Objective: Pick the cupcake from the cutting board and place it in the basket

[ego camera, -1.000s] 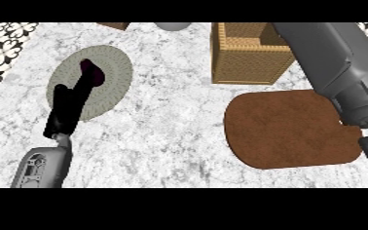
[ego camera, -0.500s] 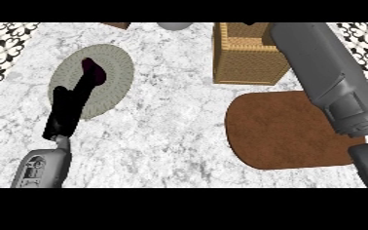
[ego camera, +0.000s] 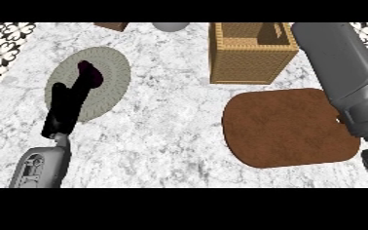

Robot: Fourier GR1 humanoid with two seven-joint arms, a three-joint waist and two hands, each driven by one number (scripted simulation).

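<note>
Counter top point(ego camera: 165, 126): grey-white veined marble, smooth. Basket point(ego camera: 248, 61): woven wicker, tan, rough. Cutting board point(ego camera: 287, 126): brown wood, matt. Plate point(ego camera: 108, 78): grey-green, finely ribbed, matt. Forearms: grey, smooth.

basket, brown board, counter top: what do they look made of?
Basket: looks like woven wicker or rattan, matte tan, with a fine weave pattern on its walls. Brown board: likely wood, dark brown and mottled, dull finish, rounded corners. Counter top: looks like marble or similar stone, white with grey veining; its sheen can't be judged.
</note>
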